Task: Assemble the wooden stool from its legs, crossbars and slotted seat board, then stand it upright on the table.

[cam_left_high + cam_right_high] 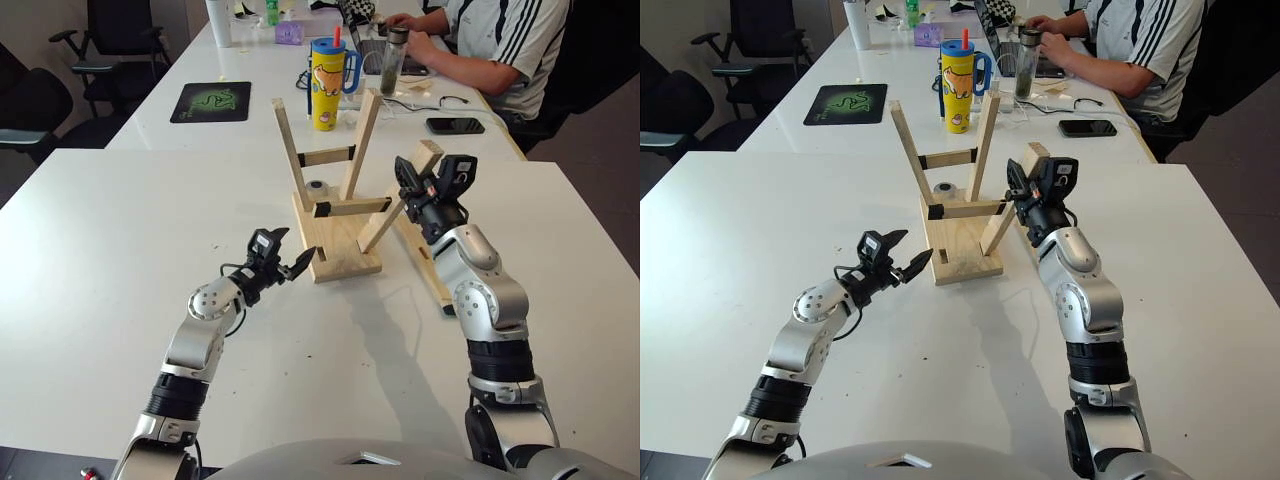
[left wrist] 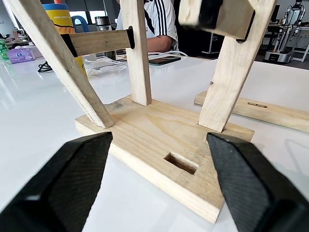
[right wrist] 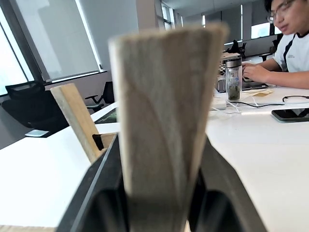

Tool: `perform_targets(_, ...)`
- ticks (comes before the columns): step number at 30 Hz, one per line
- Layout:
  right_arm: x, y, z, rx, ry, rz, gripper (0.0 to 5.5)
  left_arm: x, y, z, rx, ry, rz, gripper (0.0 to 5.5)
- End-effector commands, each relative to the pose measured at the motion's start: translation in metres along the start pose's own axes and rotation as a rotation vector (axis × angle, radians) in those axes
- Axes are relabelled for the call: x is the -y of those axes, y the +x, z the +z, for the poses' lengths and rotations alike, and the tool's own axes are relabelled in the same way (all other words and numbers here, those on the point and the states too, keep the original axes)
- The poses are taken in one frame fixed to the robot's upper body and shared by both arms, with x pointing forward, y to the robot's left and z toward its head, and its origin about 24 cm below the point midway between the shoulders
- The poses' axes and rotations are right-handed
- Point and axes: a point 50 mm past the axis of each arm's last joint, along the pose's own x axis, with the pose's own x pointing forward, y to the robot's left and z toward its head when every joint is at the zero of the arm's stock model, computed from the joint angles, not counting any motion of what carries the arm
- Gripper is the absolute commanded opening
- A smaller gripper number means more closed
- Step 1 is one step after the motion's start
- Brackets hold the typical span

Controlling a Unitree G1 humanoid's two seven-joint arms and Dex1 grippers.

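Pale wood seat board [image 1: 342, 258] lies flat on the white table [image 1: 120, 260], with two legs [image 1: 292, 150] rising from its far side, splayed apart toward their tops and joined by one crossbar [image 1: 330, 155] with dark ends. A third leg [image 1: 383, 224], with the other crossbar on it, leans from the board's right side; the right gripper [image 1: 416, 186] has its fingers closed against both faces of that leg near its upper end. The leg's foot meets the board, but whether it sits fully in its slot cannot be told. One rectangular slot [image 2: 181, 163] near the board's near edge stands open. The left gripper [image 1: 289, 251] hangs just off the board's near left corner, fingers [image 2: 72, 183] spread wide, holding nothing, clear of the wood. A wide stretch of table top lies left of the board and between it and the robot. A loose slotted board [image 1: 432, 272] lies flat just right of the seat board, partly covered by the right arm. Behind the seat board, well apart, stand a yellow cup [image 1: 327, 85], a phone [image 1: 455, 125] and a dark mouse mat [image 1: 211, 101]. A small round grey item [image 1: 318, 187] between the two legs is too small to identify. In the right wrist view the held leg is blurred.
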Motion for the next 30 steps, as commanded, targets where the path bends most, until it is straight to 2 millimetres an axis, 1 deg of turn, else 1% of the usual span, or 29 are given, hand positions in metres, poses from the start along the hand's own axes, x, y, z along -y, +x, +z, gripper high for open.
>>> perform_targets(1,0.011,-0.012,-0.027,-0.108,-0.039,-0.060,1.02,-0.002,-0.004,-0.002,-0.010,-0.005,0.013,3.62)
perform_targets(6,0.005,-0.012,-0.021,-0.067,0.028,-0.055,1.02,-0.004,-0.010,-0.006,-0.028,-0.011,0.028,3.62)
perform_targets(10,0.008,-0.012,-0.015,-0.046,0.056,-0.094,1.02,-0.005,-0.011,-0.008,-0.035,-0.011,0.035,3.62)
perform_targets(11,0.006,-0.012,-0.010,-0.030,0.059,-0.097,1.38,-0.006,-0.011,-0.007,-0.035,-0.009,0.036,3.62)
perform_targets(15,-0.009,-0.004,0.023,0.069,0.067,-0.065,1.88,-0.006,-0.011,-0.007,-0.043,0.012,0.028,3.62)
perform_targets(16,-0.012,-0.002,0.033,0.102,0.074,-0.061,2.09,-0.006,-0.011,-0.006,-0.042,0.012,0.029,3.62)
perform_targets(19,-0.018,0.002,0.064,0.195,0.077,-0.058,2.09,-0.006,-0.011,-0.007,-0.043,0.013,0.029,3.62)
perform_targets(24,-0.018,0.007,0.100,0.299,0.025,-0.058,2.09,-0.006,-0.012,-0.007,-0.043,0.016,0.031,3.62)
perform_targets(25,-0.017,0.008,0.104,0.307,0.022,-0.058,2.09,-0.006,-0.012,-0.006,-0.042,0.017,0.034,3.62)
perform_targets(27,-0.014,0.011,0.102,0.294,0.020,-0.058,2.09,-0.006,-0.011,-0.007,-0.041,0.018,0.035,3.62)
perform_targets(30,-0.013,0.017,0.074,0.121,0.062,-0.003,2.09,-0.005,-0.010,-0.007,-0.041,0.018,0.034,3.62)
